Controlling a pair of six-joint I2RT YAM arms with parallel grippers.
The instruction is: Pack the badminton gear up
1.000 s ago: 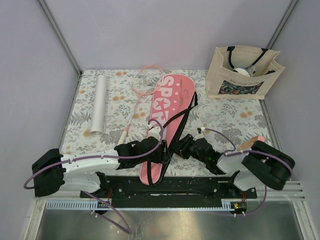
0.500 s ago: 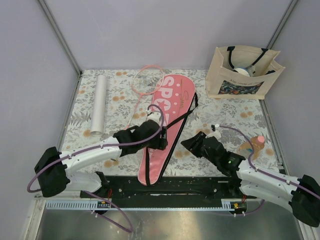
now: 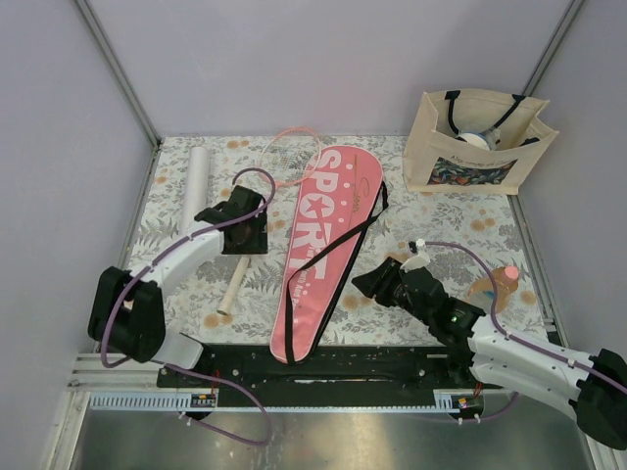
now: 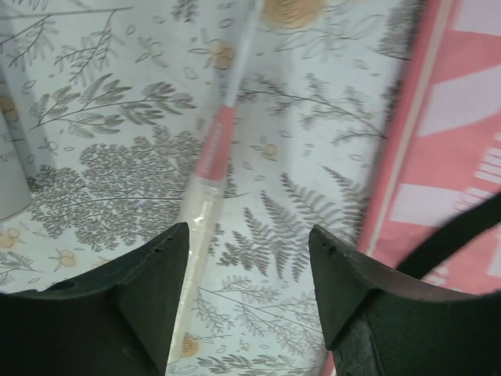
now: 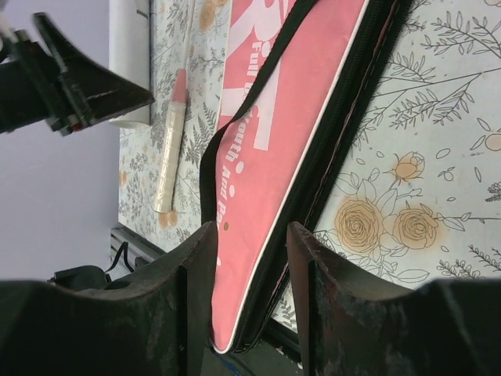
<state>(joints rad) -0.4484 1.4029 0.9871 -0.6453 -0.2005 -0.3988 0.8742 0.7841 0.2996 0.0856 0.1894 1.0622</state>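
Observation:
The long pink cover lettered "SPORT" lies flat along the middle of the table, its black strap draped over it. To its left lies a pink-framed racket, its pale handle pointing toward the near edge. My left gripper hovers open over the racket's pink collar, holding nothing. The white tube lies further left. My right gripper stands open just right of the cover's zipped edge, with nothing between its fingers.
A beige tote bag with black straps stands at the back right. A small peach bottle sits near the right edge behind my right arm. The black base rail runs along the near edge.
My left gripper left the cover's narrow end, opened wider and swung up-left over the racket. The cover now lies flat with its lettering uncovered. The right arm has drawn back to the right.

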